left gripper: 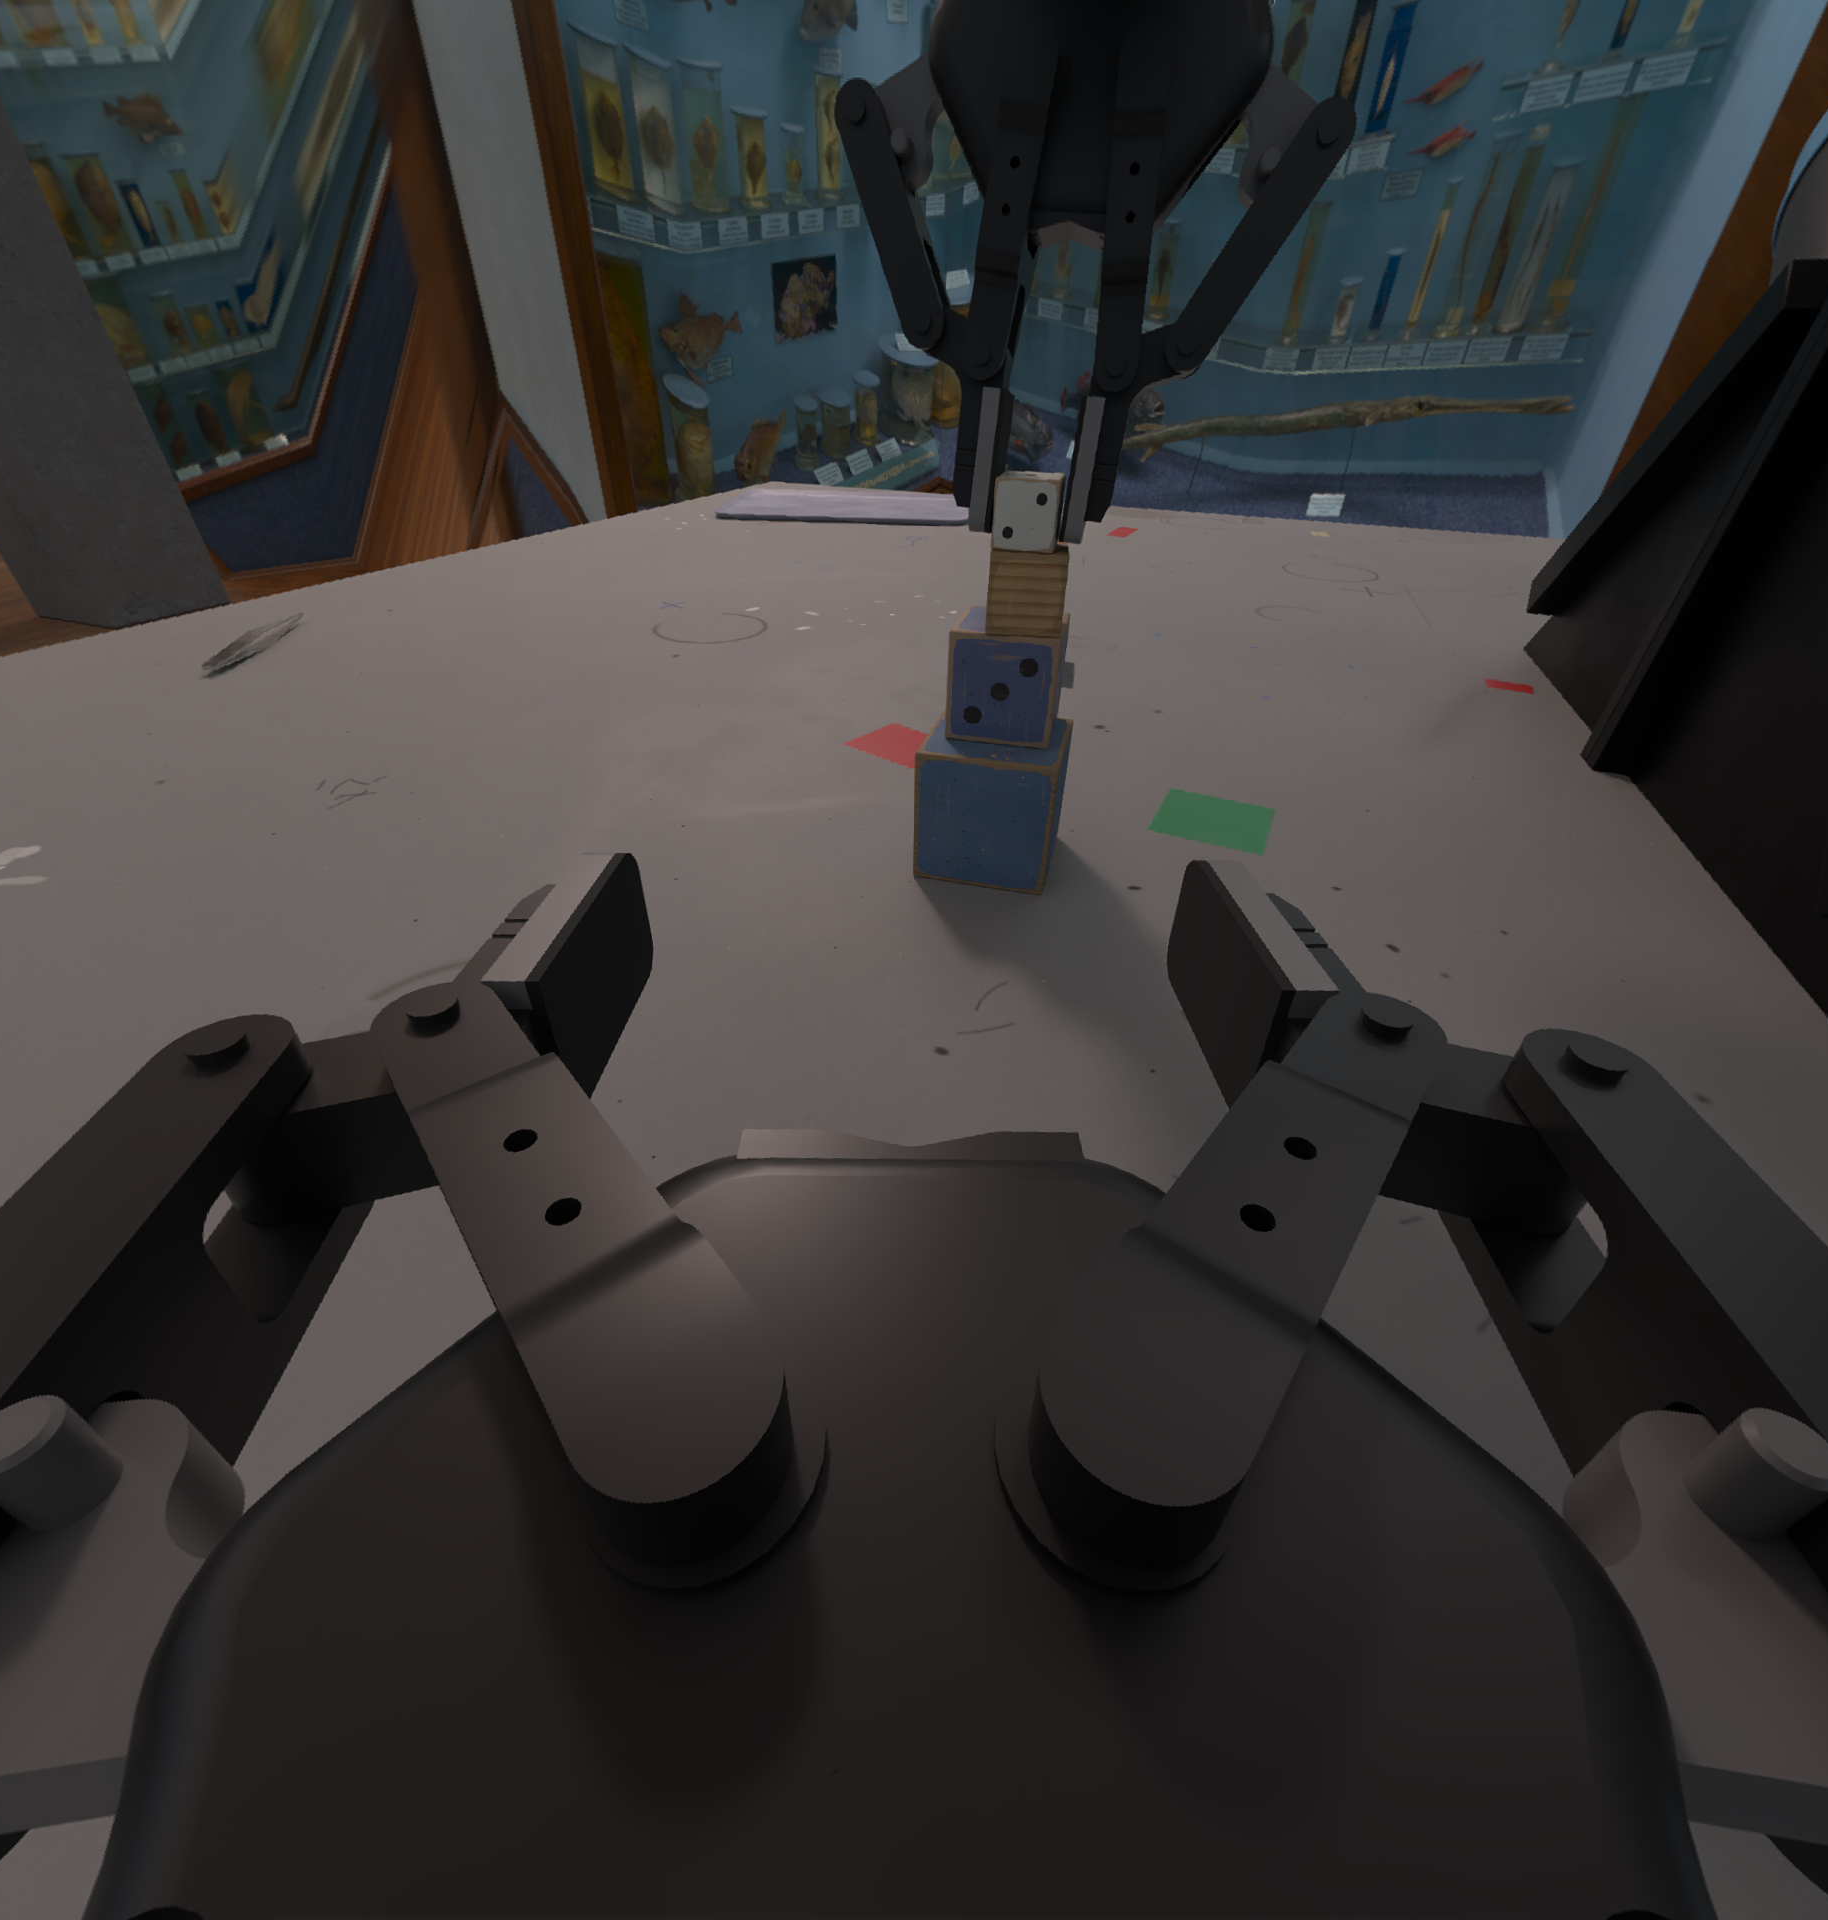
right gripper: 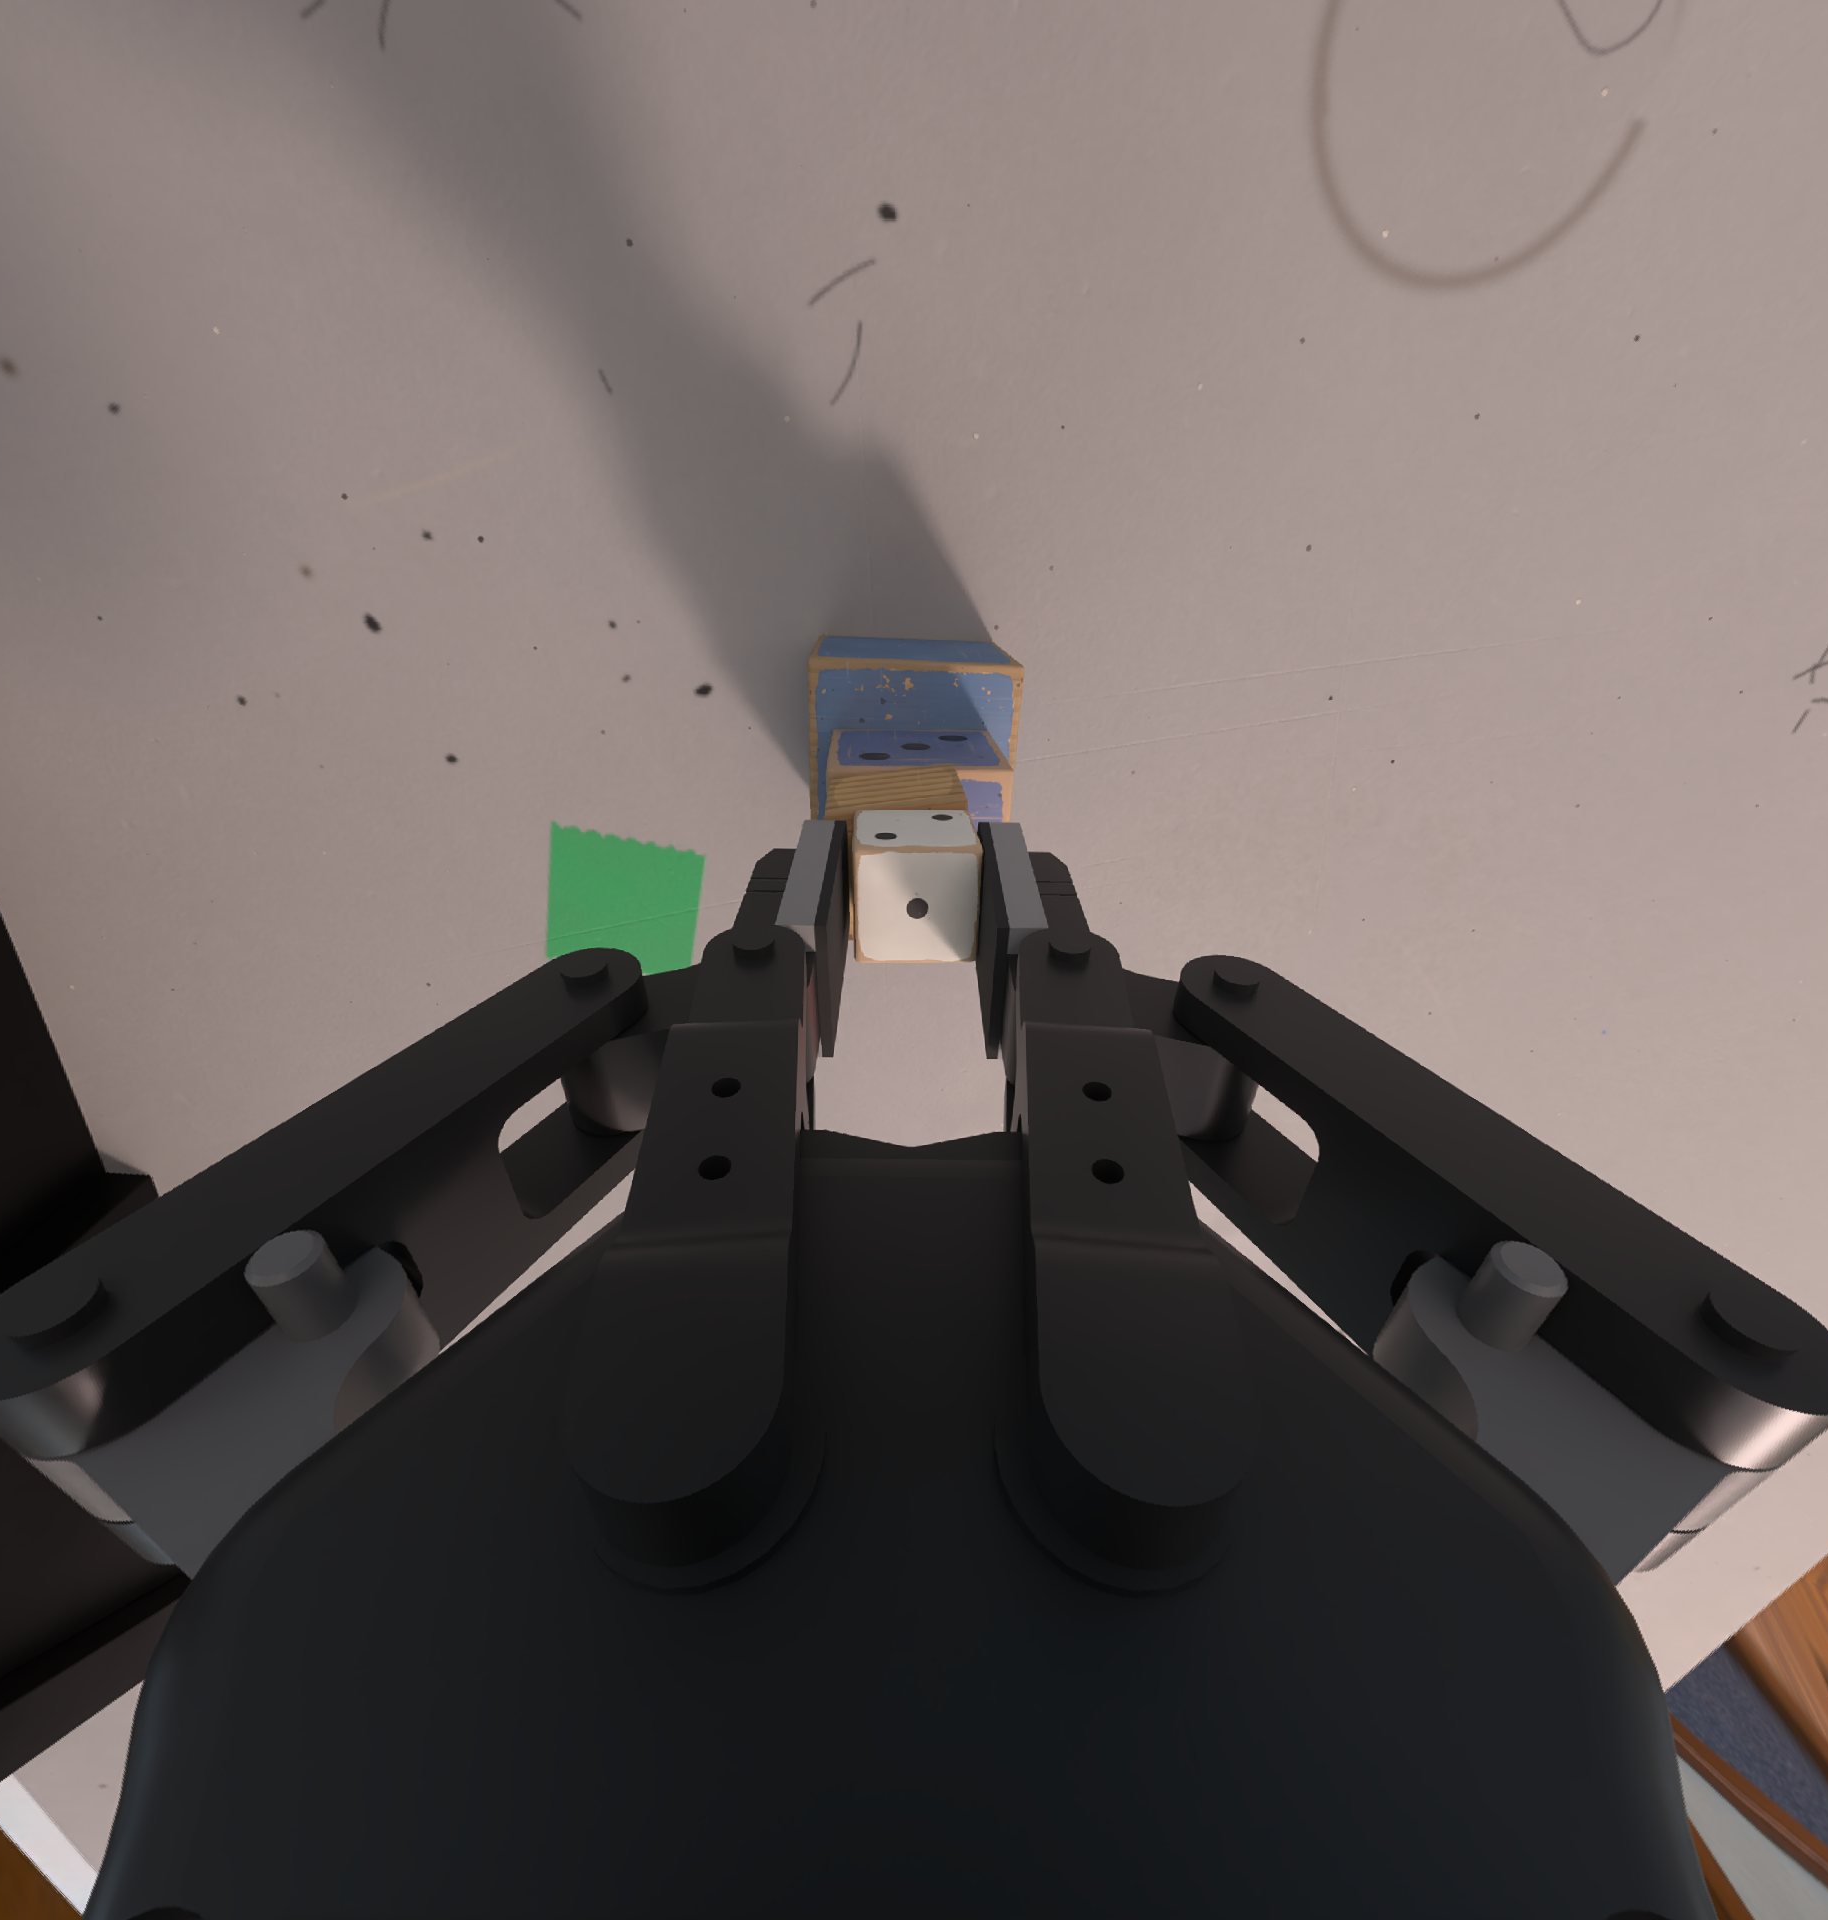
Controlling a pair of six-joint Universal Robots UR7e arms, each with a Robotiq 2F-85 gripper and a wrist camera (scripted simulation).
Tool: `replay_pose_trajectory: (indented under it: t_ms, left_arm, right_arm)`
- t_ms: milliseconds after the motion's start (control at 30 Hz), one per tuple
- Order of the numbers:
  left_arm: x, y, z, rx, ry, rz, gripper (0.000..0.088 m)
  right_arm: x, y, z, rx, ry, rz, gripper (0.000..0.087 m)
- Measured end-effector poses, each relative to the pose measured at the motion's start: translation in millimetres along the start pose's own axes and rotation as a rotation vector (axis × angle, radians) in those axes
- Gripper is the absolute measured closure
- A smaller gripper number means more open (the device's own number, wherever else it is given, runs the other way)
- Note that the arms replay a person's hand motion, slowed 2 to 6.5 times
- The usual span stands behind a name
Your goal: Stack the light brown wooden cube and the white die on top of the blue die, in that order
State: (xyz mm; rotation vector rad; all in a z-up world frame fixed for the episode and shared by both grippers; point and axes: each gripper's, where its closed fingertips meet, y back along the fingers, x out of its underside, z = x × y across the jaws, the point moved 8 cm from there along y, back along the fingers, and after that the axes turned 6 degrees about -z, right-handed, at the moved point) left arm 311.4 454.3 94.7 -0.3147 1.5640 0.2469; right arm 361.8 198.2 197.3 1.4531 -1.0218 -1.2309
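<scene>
A tower stands mid-table: a large blue cube at the bottom, the blue die on it, the light brown wooden cube on that, and the white die on top. My right gripper comes down from above and is shut on the white die, which sits on or just above the wooden cube. In the right wrist view the white die is between the pads, above the wooden cube, blue die and blue cube. My left gripper is open and empty, in front of the tower.
A green patch and a red patch lie flat on the grey table beside the tower. A dark arm base stands at the right. A pale cloth lies at the far edge.
</scene>
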Motion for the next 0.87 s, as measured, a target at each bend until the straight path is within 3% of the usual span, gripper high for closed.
replay_pose_trajectory:
  t_ms: [267,533,867]
  left_arm:
    - [0,0,0,0.002,-0.001,0.0,0.0023]
    - [0,0,0,0.004,-0.002,0.0,0.0023]
    - [0,-1,-2,0.02,-0.007,0.009,0.0023]
  right_arm:
    - [0,0,0,0.006,-0.002,-0.005,0.0642]
    - [-1,3,1,0.015,-0.001,-0.012,0.0542]
    - [1,14,4,0.058,-0.019,-0.057,0.0297]
